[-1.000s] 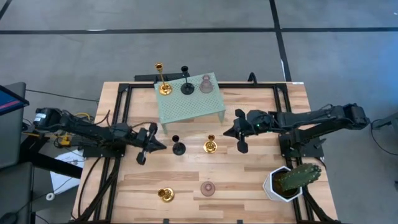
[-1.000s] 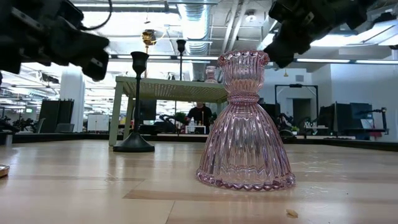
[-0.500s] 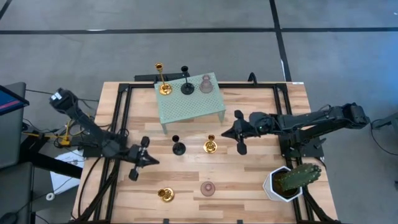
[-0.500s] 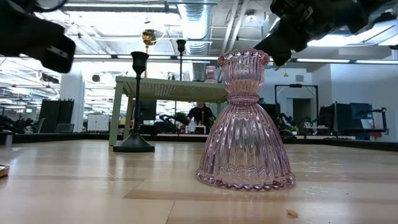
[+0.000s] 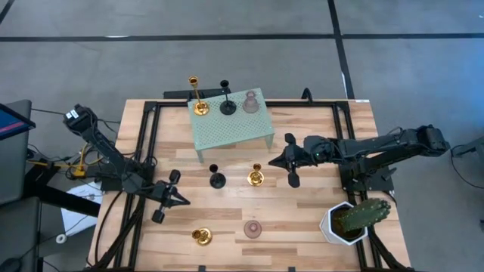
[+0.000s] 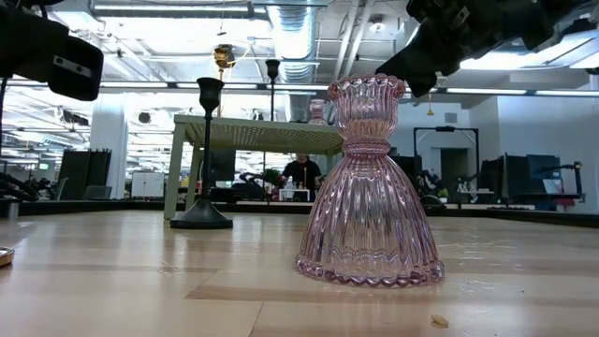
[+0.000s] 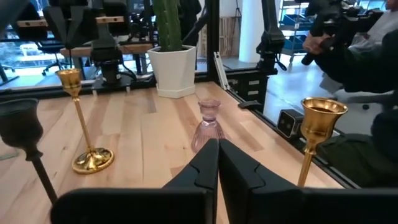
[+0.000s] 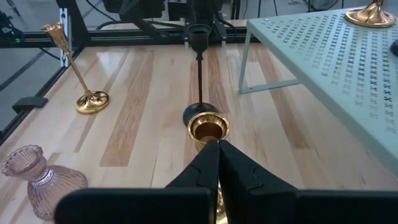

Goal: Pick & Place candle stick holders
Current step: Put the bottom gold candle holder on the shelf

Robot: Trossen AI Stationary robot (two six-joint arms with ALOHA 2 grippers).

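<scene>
Gold mid-surface candle stick holder (image 5: pixel 255 177) is sitting ungrasped as the pinched-shut right end effector (image 5: pixel 281 160) is lining up beside it, needing opening first; left end effector (image 5: pixel 178 201), also pinched, is moving.

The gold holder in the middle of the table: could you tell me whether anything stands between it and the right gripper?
Nothing visible does. The right gripper sits just beside the gold holder with bare table between them; the black holder stands on its far side.
</scene>
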